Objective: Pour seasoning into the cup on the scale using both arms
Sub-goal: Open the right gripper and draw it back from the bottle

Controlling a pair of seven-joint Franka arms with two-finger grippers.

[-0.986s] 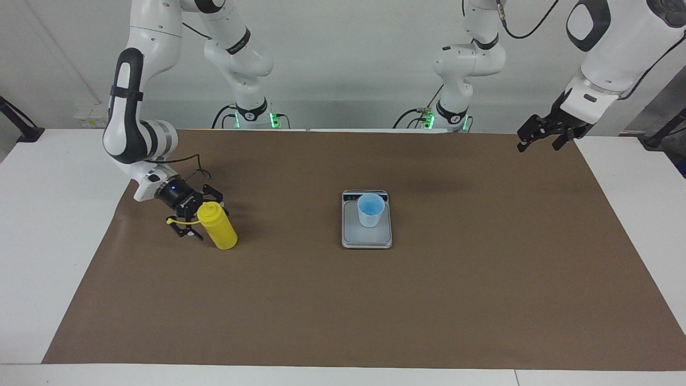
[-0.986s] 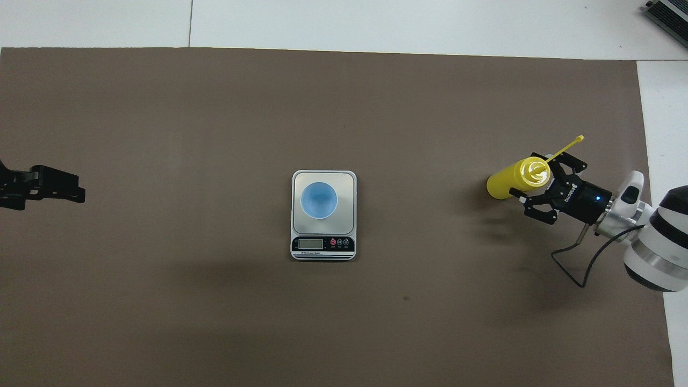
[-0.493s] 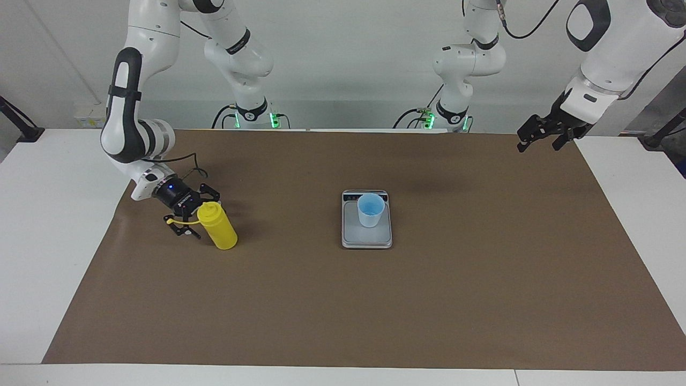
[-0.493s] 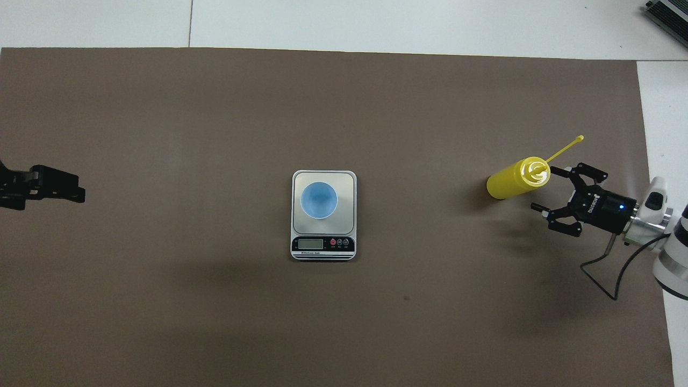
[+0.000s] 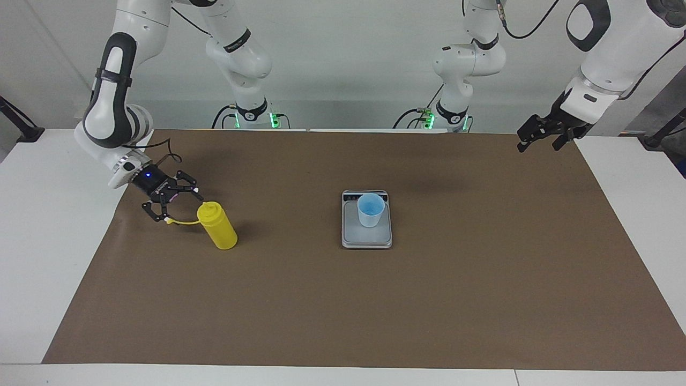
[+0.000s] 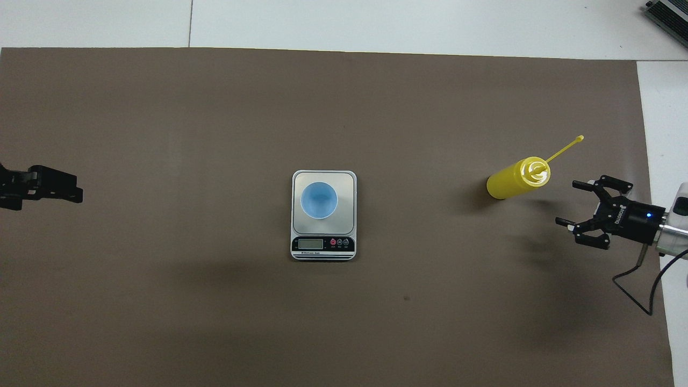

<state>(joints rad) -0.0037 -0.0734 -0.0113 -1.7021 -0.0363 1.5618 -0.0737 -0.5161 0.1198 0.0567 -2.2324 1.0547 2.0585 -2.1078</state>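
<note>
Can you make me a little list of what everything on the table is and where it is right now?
bottle: bright yellow plastic squeeze bottle, standing upright on the brown mat, toward the right arm's end
cup: small light-blue plastic cup, standing on the scale
scale: flat silver-grey kitchen scale, mid-table
right gripper: black right gripper, open, beside the bottle, not touching its body
left gripper: black left gripper, open, waiting over the left arm's end of the mat
mat: brown paper mat

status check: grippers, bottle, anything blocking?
Right gripper open beside bottle, not touching. Left gripper open, waiting at its table end. Bottle upright; cup on scale. Nothing between them.
</note>
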